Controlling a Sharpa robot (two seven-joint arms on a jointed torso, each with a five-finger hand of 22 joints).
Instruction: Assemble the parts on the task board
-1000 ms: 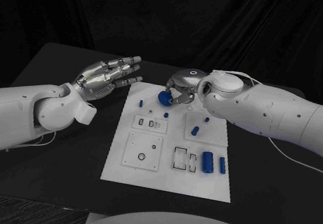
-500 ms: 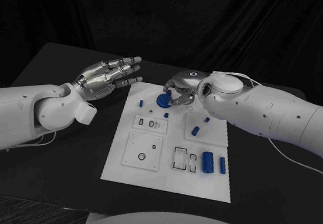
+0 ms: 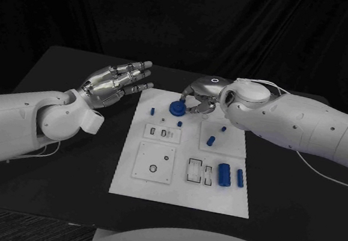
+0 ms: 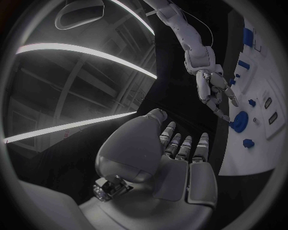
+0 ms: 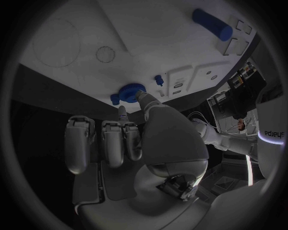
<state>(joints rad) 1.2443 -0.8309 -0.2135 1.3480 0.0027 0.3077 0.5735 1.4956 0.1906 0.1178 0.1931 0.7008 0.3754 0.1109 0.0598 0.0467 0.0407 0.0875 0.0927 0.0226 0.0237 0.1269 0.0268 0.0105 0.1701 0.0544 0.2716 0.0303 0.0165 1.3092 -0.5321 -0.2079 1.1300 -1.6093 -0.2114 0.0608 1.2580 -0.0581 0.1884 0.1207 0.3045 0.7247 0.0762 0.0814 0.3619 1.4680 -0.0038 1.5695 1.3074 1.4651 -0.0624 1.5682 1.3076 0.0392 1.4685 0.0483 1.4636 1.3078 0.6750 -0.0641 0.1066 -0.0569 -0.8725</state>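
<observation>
Blue round disc [image 3: 177, 107], near the far edge of the white board [image 3: 180, 185], left of its middle; the board lies mid-worktop [image 3: 46, 157]. Looks like rigid moulded plastic: probably light, stiff, smooth enough to slip, not fragile. Best hold is likely across the rim from opposite sides, pinched from above.

Right hand [image 3: 202, 95]: reaches in over the board's far edge, fingers [image 5: 139, 97] pointing down onto the disc. The right wrist view shows one fingertip on its rim; a closed grip on it cannot be told.

Left hand [image 3: 114, 82]: raised just off the board's far left corner, fingers straight and a little apart, holding nothing.

Other blue pieces: two cylinders lying on their sides toward the near right edge; small pegs [image 3: 210, 141] mid-board.
</observation>
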